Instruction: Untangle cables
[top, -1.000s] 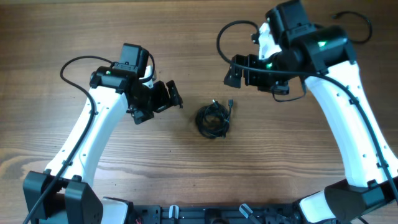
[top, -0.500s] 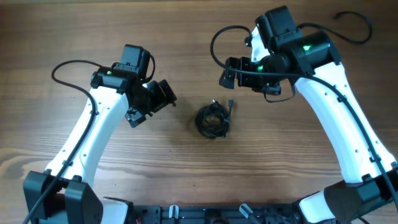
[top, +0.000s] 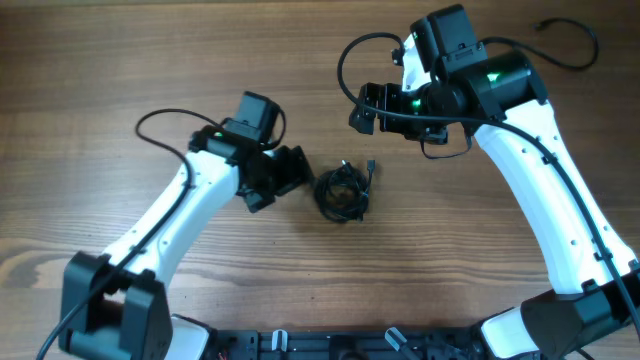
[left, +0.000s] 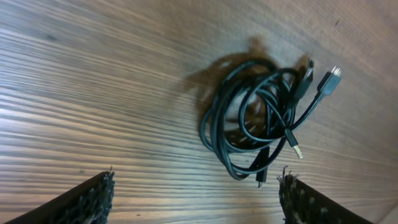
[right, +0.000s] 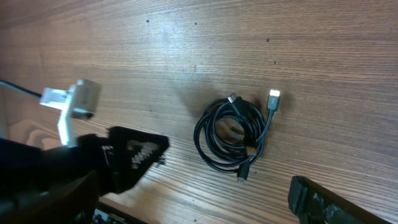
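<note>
The cables (top: 345, 190) lie as one small black coiled bundle with plug ends on the wooden table, also seen in the left wrist view (left: 261, 124) and the right wrist view (right: 235, 134). My left gripper (top: 285, 175) is open and empty, just left of the bundle; its fingertips (left: 196, 193) straddle bare wood below the coil. My right gripper (top: 368, 110) is open and empty, above the table behind and to the right of the bundle, its fingers (right: 193, 202) wide apart.
A thick black wire (top: 565, 40) loops at the back right corner. Arm wiring loops (top: 165, 125) (top: 350, 65) stand off the left arm and off the right arm. A dark rail (top: 330, 345) runs along the table's front edge.
My left arm has moved slightly right, bringing its gripper a little closer to the bundle. My right gripper has shifted slightly left.
</note>
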